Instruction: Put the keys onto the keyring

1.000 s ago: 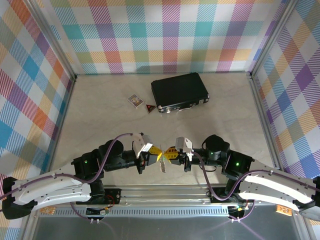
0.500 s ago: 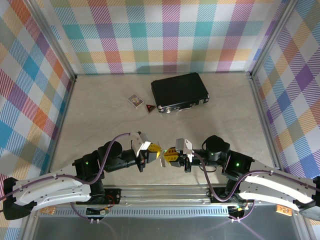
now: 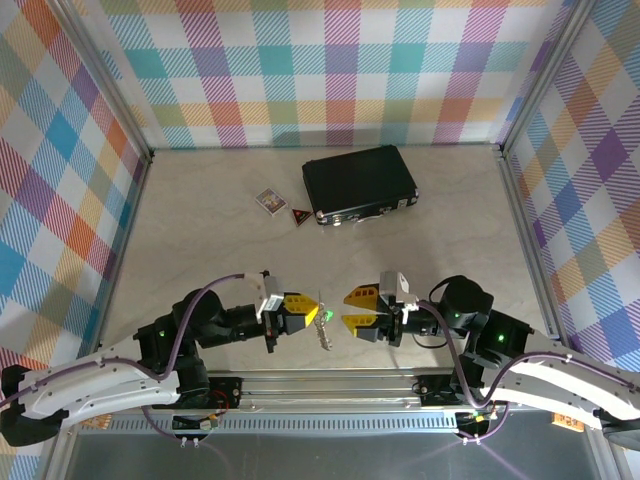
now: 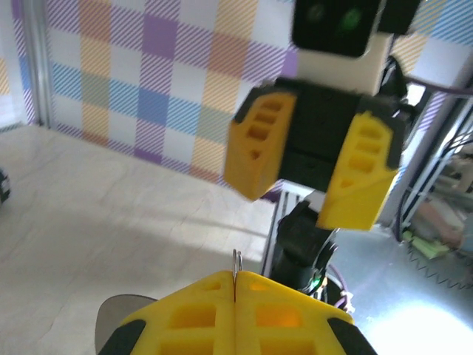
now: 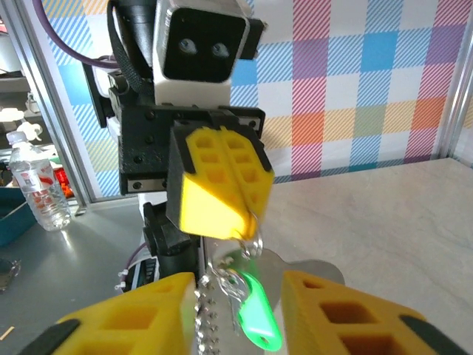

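right jaws opened, drawn back from keyring (image 3: 321, 336)

One green-headed key (image 5: 257, 322), one keyring (image 3: 323, 338), one black case (image 3: 360, 185), one red tag (image 3: 299, 214), one card box (image 3: 269, 201)

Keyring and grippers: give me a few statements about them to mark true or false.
1. The left gripper is shut on the keyring. True.
2. The right gripper is clamped on the key. False: its jaws stand open, with a gap between it and the key.
3. The key, with its green head, hangs below the left gripper. True.
4. The case lies between the two grippers. False: it lies toward the far side of the table, well beyond both.
5. The red tag is in the right gripper. False: it lies on the table beside the case.
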Controlling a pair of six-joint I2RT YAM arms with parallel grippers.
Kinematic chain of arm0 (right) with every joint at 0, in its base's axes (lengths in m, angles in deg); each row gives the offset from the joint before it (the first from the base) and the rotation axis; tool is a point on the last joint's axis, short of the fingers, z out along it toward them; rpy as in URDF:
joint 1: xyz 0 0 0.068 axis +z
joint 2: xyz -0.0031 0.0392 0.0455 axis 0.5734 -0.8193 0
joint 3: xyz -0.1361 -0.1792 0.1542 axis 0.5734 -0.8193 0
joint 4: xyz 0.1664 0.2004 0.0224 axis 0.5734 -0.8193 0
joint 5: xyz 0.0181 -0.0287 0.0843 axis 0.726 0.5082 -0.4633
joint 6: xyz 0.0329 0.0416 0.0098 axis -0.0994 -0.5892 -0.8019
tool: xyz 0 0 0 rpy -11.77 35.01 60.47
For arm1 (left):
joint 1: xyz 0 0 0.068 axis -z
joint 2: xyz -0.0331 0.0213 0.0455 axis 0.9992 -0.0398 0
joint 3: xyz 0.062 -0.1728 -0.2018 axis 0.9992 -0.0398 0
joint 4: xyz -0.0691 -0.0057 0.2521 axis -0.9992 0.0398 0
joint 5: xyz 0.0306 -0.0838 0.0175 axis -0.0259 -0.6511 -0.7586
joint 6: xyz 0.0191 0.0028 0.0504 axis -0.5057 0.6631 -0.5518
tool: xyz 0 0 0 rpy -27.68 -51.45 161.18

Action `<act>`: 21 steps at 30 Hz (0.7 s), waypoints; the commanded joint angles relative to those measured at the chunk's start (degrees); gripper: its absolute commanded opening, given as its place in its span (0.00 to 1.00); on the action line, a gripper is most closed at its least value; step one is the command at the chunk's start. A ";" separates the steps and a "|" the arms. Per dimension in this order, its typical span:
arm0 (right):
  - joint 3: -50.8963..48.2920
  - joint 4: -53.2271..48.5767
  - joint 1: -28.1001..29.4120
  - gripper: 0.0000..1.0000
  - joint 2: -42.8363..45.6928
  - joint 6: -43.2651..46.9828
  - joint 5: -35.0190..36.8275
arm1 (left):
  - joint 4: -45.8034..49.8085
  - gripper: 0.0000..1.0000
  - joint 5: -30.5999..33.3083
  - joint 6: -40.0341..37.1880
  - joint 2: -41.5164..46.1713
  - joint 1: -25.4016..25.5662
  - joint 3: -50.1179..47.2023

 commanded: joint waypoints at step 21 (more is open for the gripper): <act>5.74 5.72 0.53 0.33 -8.91 -7.31 -5.13 | -9.22 0.00 -4.89 -0.91 1.47 0.07 -1.99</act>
